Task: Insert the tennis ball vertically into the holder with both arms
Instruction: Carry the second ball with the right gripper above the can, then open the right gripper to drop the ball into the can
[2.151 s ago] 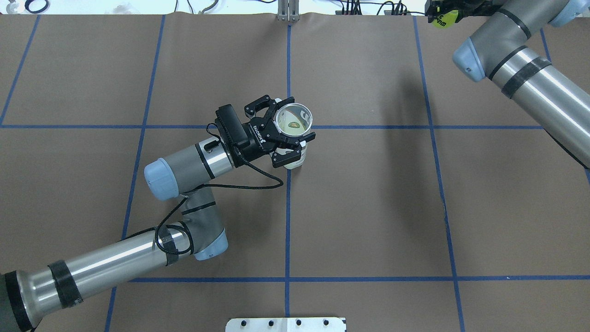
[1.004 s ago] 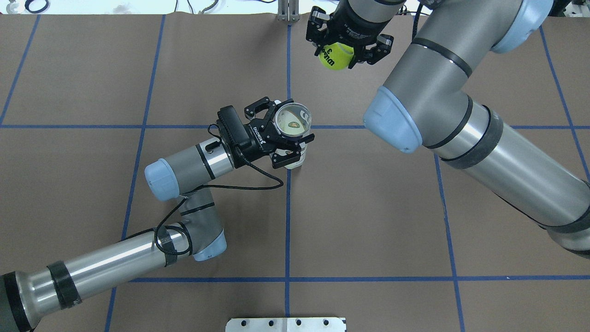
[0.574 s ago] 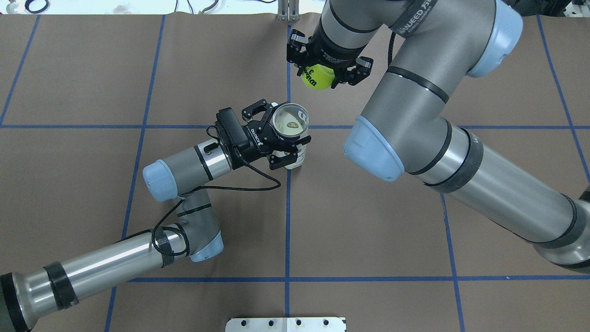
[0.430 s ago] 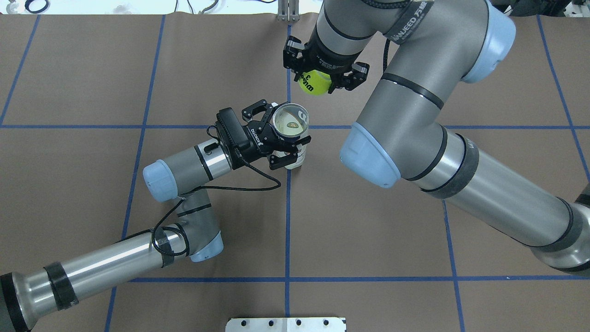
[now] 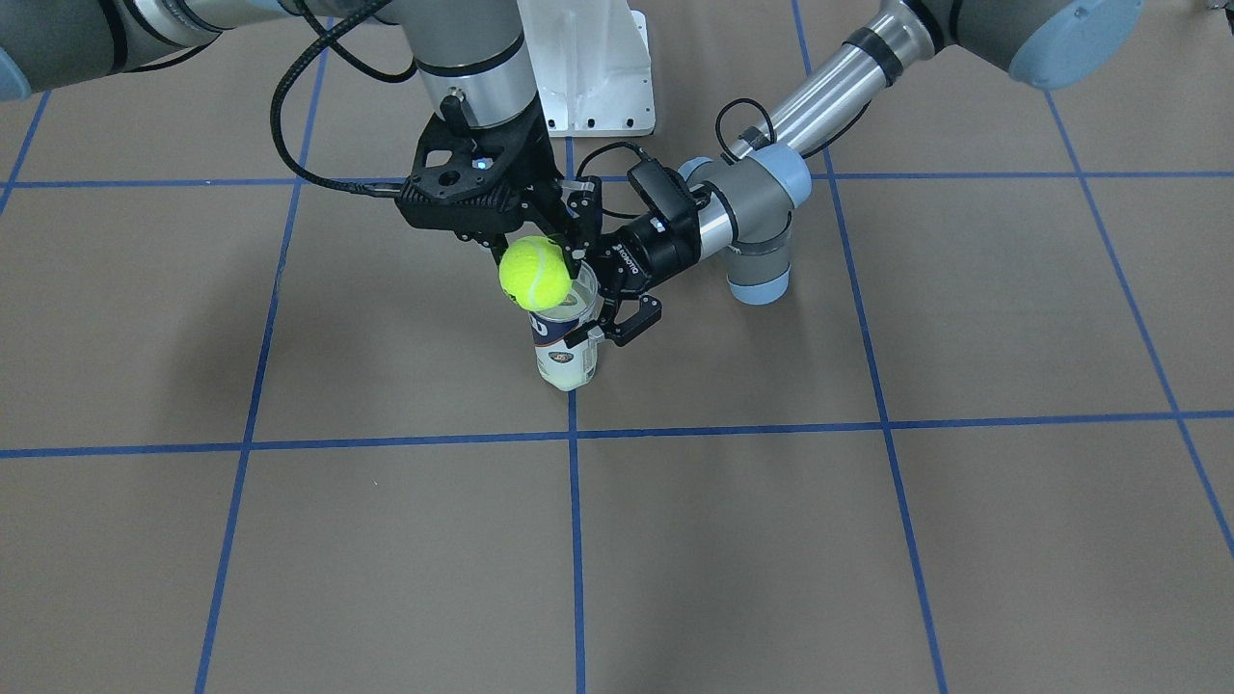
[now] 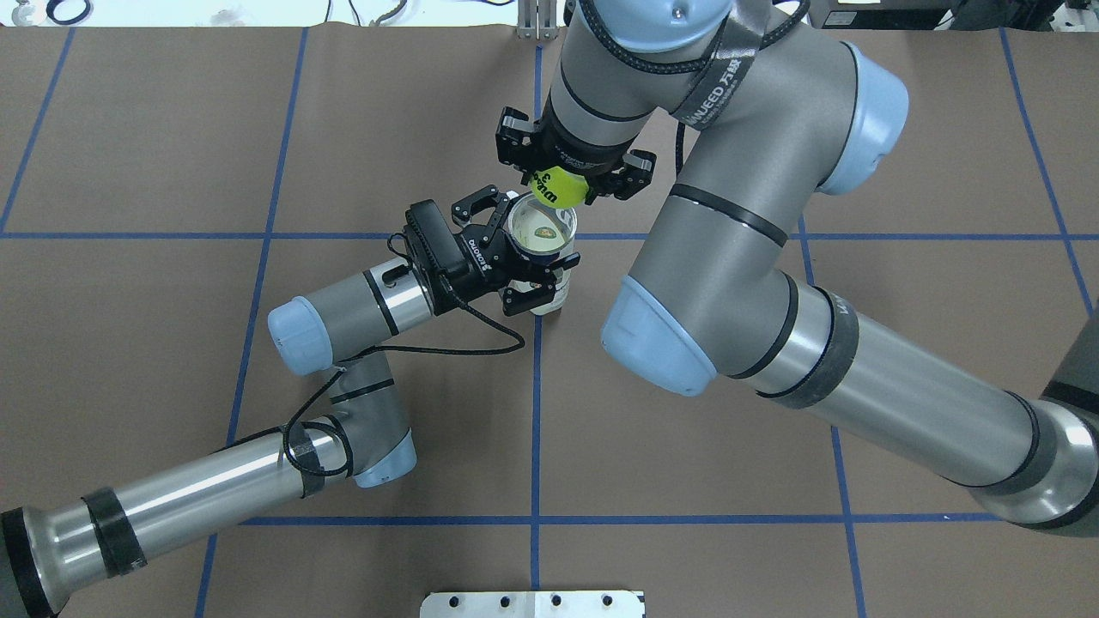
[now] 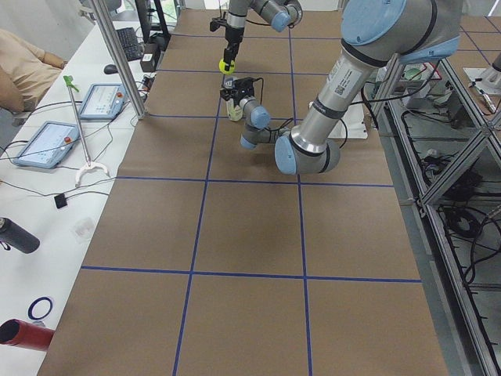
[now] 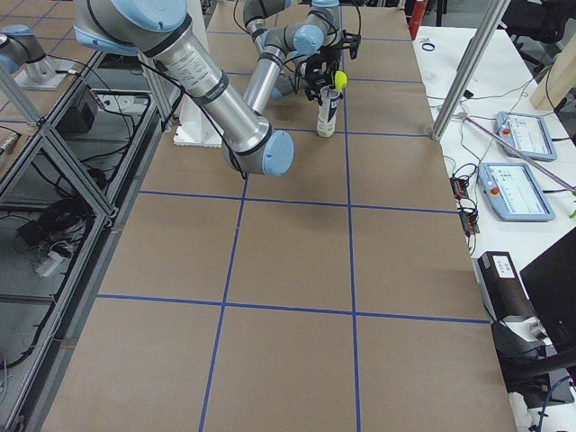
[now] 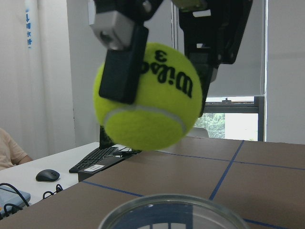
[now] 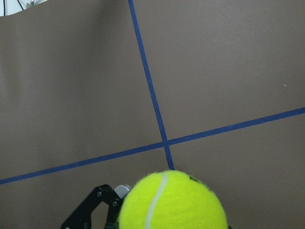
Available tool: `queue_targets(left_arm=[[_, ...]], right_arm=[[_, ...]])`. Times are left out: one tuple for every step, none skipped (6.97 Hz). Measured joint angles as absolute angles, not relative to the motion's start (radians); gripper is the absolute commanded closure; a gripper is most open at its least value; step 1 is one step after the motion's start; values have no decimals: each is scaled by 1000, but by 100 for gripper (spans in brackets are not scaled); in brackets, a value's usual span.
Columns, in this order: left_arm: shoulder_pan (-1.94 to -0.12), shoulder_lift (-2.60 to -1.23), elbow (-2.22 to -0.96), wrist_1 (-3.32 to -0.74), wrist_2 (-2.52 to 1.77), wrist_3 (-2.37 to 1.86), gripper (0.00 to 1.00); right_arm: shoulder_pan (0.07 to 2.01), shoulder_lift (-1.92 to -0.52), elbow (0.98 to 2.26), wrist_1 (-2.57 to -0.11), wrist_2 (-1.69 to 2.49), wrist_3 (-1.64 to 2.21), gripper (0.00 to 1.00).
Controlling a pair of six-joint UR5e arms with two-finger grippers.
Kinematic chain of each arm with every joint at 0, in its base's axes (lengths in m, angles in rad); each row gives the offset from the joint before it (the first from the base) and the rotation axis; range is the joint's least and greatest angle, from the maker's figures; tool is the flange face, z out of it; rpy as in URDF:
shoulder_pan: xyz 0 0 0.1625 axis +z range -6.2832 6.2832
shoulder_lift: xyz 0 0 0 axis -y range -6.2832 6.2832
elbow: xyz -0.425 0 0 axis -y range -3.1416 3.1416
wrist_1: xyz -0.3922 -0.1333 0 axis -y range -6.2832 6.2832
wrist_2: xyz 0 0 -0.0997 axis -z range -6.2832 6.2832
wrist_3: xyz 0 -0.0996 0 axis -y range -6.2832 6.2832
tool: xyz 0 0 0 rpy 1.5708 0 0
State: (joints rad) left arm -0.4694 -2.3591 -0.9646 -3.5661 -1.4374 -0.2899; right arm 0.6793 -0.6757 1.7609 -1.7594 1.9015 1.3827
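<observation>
The holder [image 6: 554,296] is a clear labelled tube that stands upright at the table's middle; it also shows in the front view [image 5: 566,352]. My left gripper [image 6: 539,236] is open around the holder just below its rim, reaching in from the side [image 5: 578,301]. My right gripper [image 6: 562,184] points down and is shut on a yellow tennis ball [image 6: 556,187]. The ball [image 5: 533,274] hangs just above the holder's mouth, slightly toward its far edge. In the left wrist view the ball [image 9: 147,98] hovers over the rim [image 9: 171,212]. It fills the bottom of the right wrist view [image 10: 171,202].
A white pedestal base [image 5: 593,67] stands at the robot's side of the table [image 6: 532,602]. Blue tape lines [image 6: 536,429] grid the brown table. A side bench with tablets [image 7: 47,145] and a metal post [image 7: 117,55] lie beyond the far edge.
My right arm has swung in from the far right corner with the ball and brought it up to the holder's mouth. My left gripper is still open around the holder, shifted slightly.
</observation>
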Motion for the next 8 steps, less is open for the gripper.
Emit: queue_targets(left_arm=[[-469,-2359,-965,-3564,-1437,-290,1],[-469,-2360,-965,-3561,-1437,-290,1],[-470,-2360,-965,-3559,-1437,-290,1],[-470,-2361,-965,-3558,-1437,-290,1],[-471,-2362,-965,-3557,-1437,-290,1],[-471,-2362,-965,-3557,-1437,-290,1],[-471,-2362,-965,-3557,-1437,-290,1],[-471,-2362,-965,-3557,-1437,-290,1]], right_arm=[[664,-674,1759,-1759,1881,1385,1],[648,-674,1758,-1759,1854,1393,0],[636,-674,1760,-1760,1831,1402,0],[629,-673,1763,-1762,1822,1407,0],[626,-673,1771,-1770,1819,1409,0],[625,-673,1785,-1785,1819,1409,0],[625,-673,1795,-1796,1821,1409,0],[624,-673,1802,-1800,1823,1408,0]])
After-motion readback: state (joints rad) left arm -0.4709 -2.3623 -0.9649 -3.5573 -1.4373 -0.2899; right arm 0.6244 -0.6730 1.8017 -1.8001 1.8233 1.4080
